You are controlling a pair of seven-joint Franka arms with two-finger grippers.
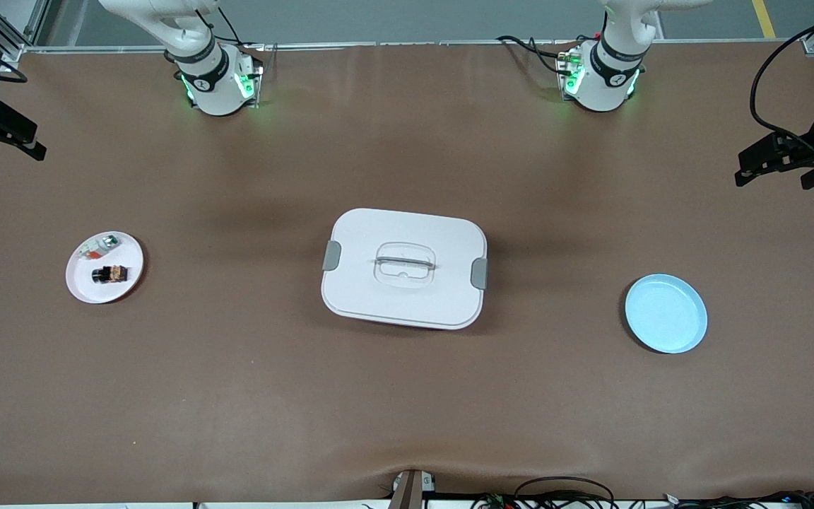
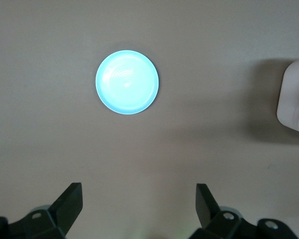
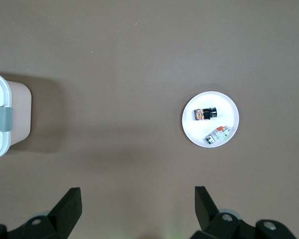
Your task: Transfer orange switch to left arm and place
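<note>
I see my left gripper [image 2: 137, 204] hanging high over bare table toward the left arm's end, its fingers [image 2: 70, 199] spread wide with nothing between them. My right gripper [image 3: 137, 204] hangs the same way over the right arm's end, spread and empty too. Both show in the front view, at its side edges (the two arm bases do too, along the top).

Below the left gripper's camera I see a light blue plate [image 2: 127, 82], bare, and a corner of the box [image 2: 294, 99] at the edge. Below the right gripper's camera I see a white plate [image 3: 189, 127] with the orange switch [image 3: 205, 114] lying in it, just beside a small white part [image 3: 218, 134] with green and red bits; the two do not touch.

From the front, the box [image 1: 404, 267] sits closed at mid-table, squarely between the white plate [image 1: 131, 272] and the blue one.

My count: two arms, two plates, one box, one switch, one white part.
</note>
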